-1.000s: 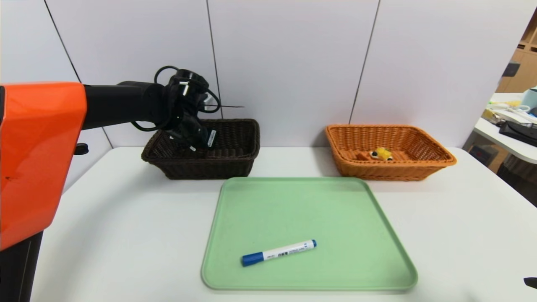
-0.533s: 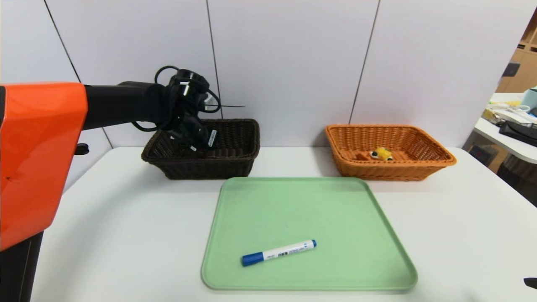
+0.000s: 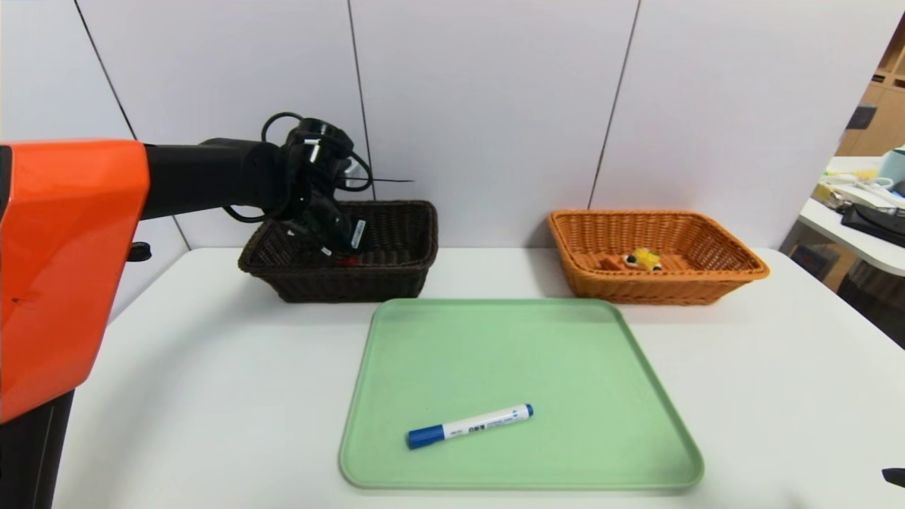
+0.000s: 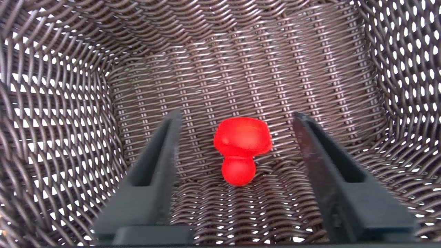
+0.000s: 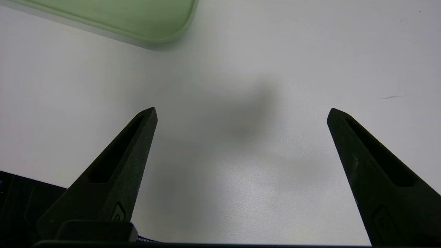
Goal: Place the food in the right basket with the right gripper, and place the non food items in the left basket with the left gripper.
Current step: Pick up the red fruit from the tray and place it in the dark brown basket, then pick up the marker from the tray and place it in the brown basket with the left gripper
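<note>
My left gripper hangs inside the dark brown left basket, its fingers open. The red rubber duck lies on the woven basket floor between the two fingers, touching neither; the left gripper stands just above it. In the head view a bit of the red duck shows under the gripper. The blue-capped white marker lies on the green tray. The food, a waffle wedge, sits in the orange right basket. My right gripper is open over bare table.
The tray's corner lies just beyond the right gripper's fingers. The white table runs to a wall close behind both baskets. A side desk with clutter stands far right.
The left gripper's fingers have spread apart and the red duck has dropped onto the dark basket's floor; red now shows under the gripper in the head view. The right arm has not moved.
</note>
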